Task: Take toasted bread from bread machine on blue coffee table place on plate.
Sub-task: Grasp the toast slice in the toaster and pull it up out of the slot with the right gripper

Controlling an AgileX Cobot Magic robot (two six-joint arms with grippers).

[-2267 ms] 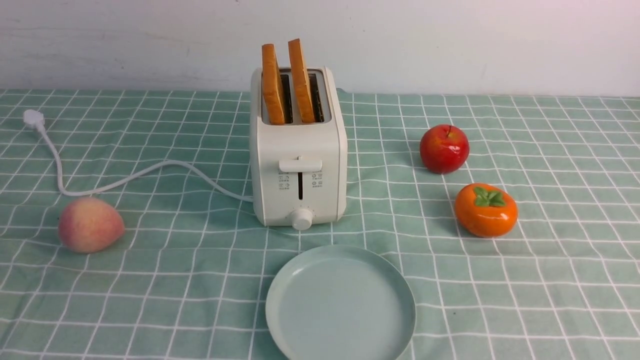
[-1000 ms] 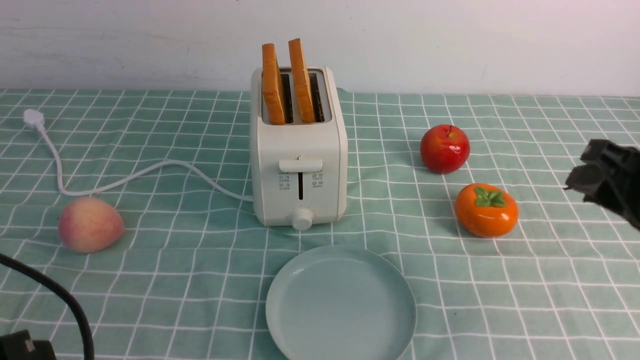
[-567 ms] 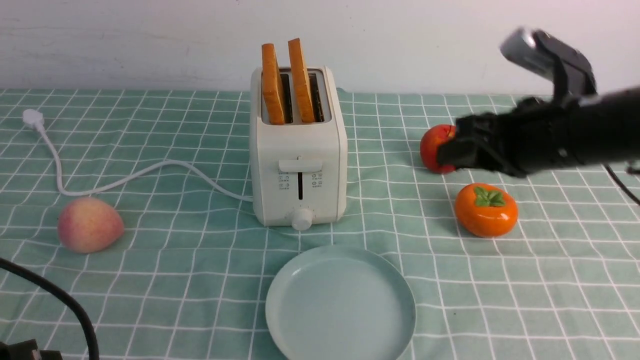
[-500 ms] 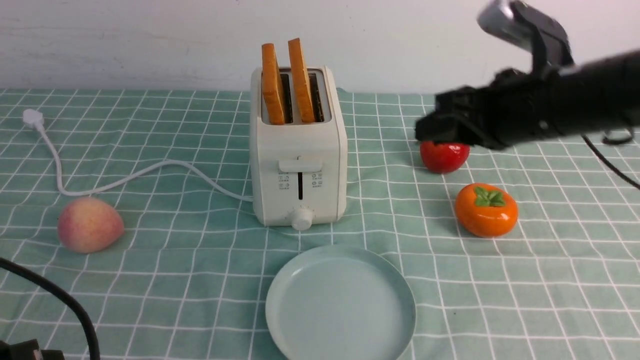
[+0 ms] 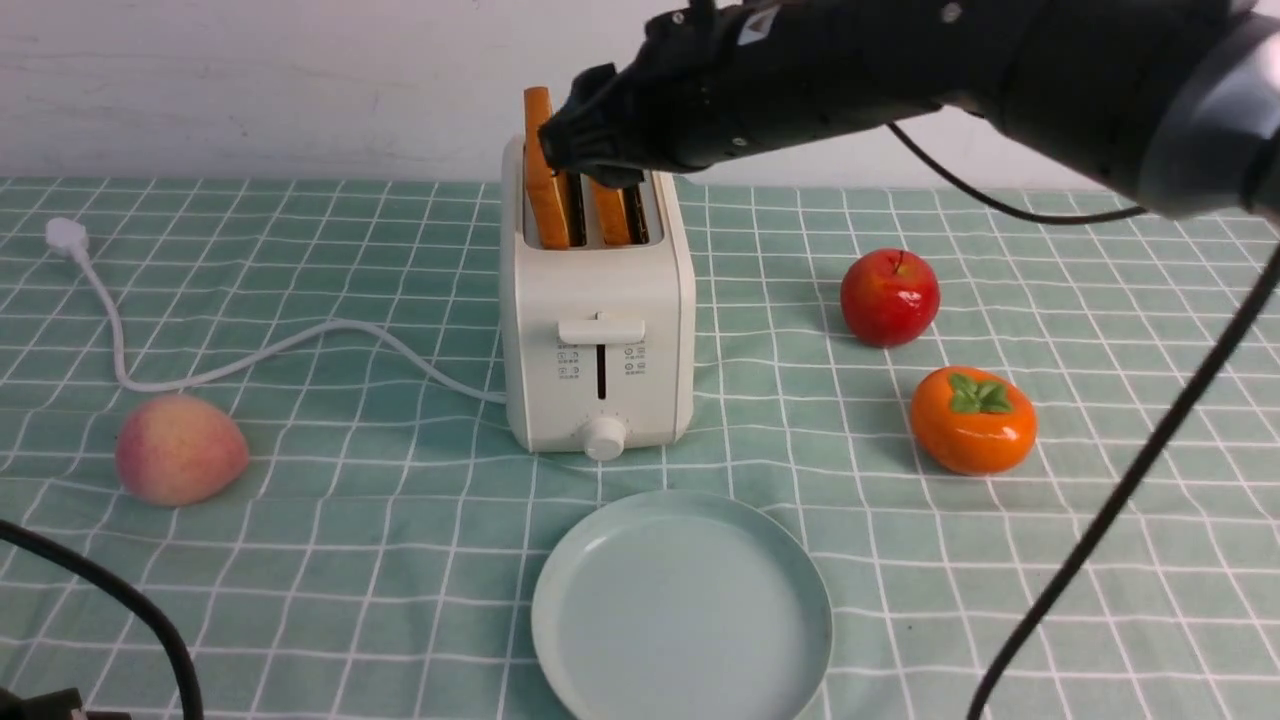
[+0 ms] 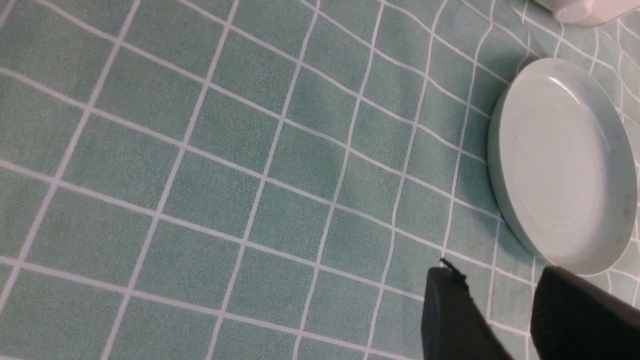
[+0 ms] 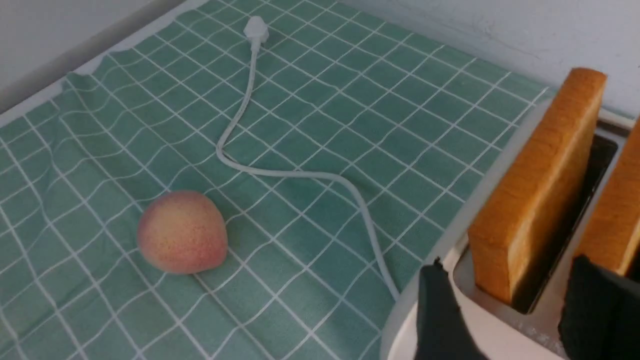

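Note:
The bread machine (image 5: 597, 320) stands mid-table on the blue coffee table cloth (image 5: 300, 560). Two slices of toasted bread stand upright in its slots: the left slice (image 5: 545, 190) shows almost fully, the right slice (image 5: 610, 212) is partly hidden by my right gripper (image 5: 590, 160). In the right wrist view my right gripper (image 7: 515, 310) is open just above the toaster top, its fingers either side of the left slice (image 7: 540, 185); the other slice (image 7: 615, 220) is beside one finger. The empty plate (image 5: 680, 610) lies in front of the toaster. My left gripper (image 6: 500, 310) is open and empty, low over the cloth beside the plate (image 6: 560, 165).
A peach (image 5: 180, 448) lies at the left, with the white power cord (image 5: 250, 355) and plug (image 5: 67, 238) behind it. A red apple (image 5: 889, 297) and an orange persimmon (image 5: 972, 419) sit at the right. My right arm's cable (image 5: 1120, 490) hangs across the right side.
My right arm came in from the right edge and swept left, and its gripper now hangs over the toaster's slots. The left arm's cable entered at lower left.

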